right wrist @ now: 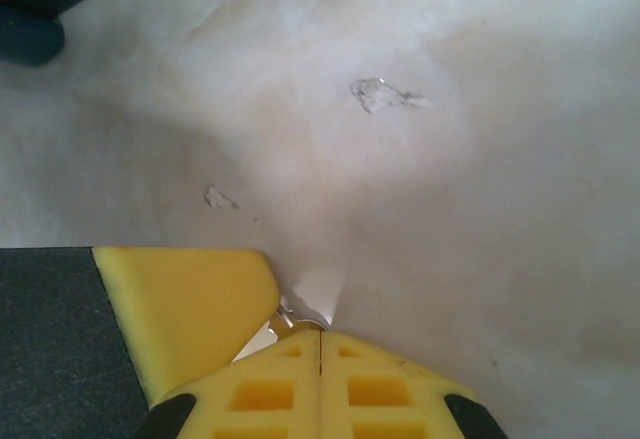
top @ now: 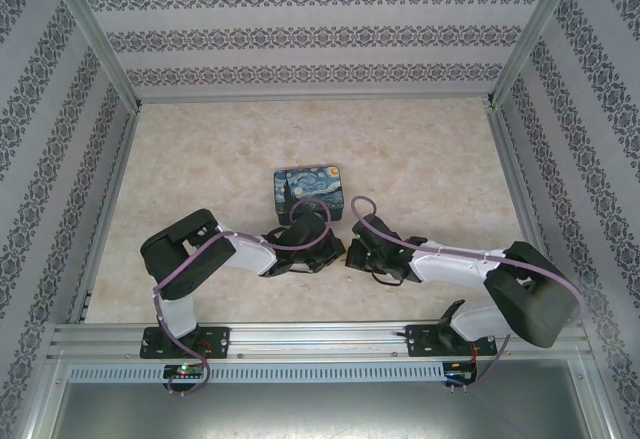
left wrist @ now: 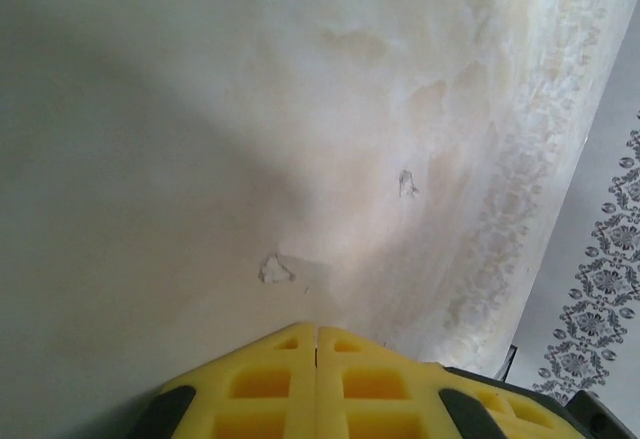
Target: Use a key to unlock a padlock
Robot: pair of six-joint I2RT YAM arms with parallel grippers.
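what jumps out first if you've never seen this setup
The starry-night box in the middle of the table stands out first. In front of it the left gripper and right gripper meet tip to tip, both shut, a glint of metal, likely the key, at the right one's tips.

Starry blue-and-yellow box (top: pixel 308 194) (beige marbled table (top: pixel 430 159))

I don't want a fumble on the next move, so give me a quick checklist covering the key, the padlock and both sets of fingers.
1. right fingers closed: ok.
2. key pinched at their tips: ok, a shiny sliver pokes out.
3. Key's orientation: cannot tell.
4. padlock's position: cannot tell.
5. Keyhole position: cannot tell.
6. left fingers clear of the right ones: not ok, closed and close beside them.
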